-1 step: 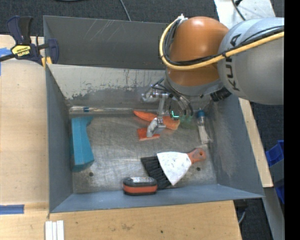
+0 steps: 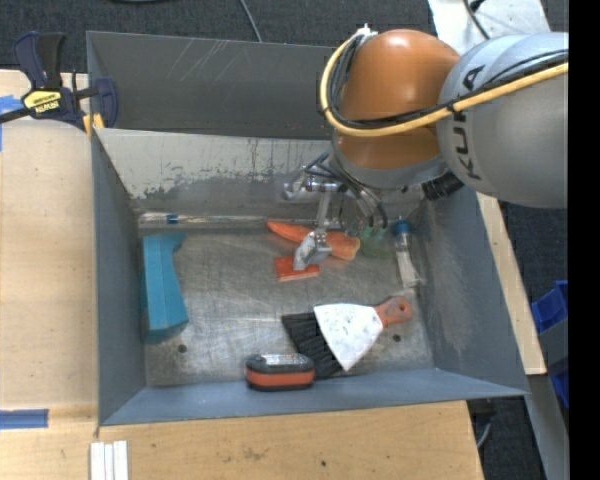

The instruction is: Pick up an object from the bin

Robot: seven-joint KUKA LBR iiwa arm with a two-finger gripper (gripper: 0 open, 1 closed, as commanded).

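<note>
Orange plastic pieces (image 2: 298, 268) lie clustered on the floor of the bin (image 2: 120, 268) near its back wall. Your gripper (image 2: 310, 248) hangs low right over them, though you cannot tell from here whether it is spread or pinching one. This looks like the grasp step, so your next move calls for a sure close on a single piece and a straight lift, clear of the white-and-black brush (image 2: 340, 333) near in front and the blue block (image 2: 163, 283) well apart at the view's left.

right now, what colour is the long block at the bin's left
The block is blue, shown best in the camera view.
</note>
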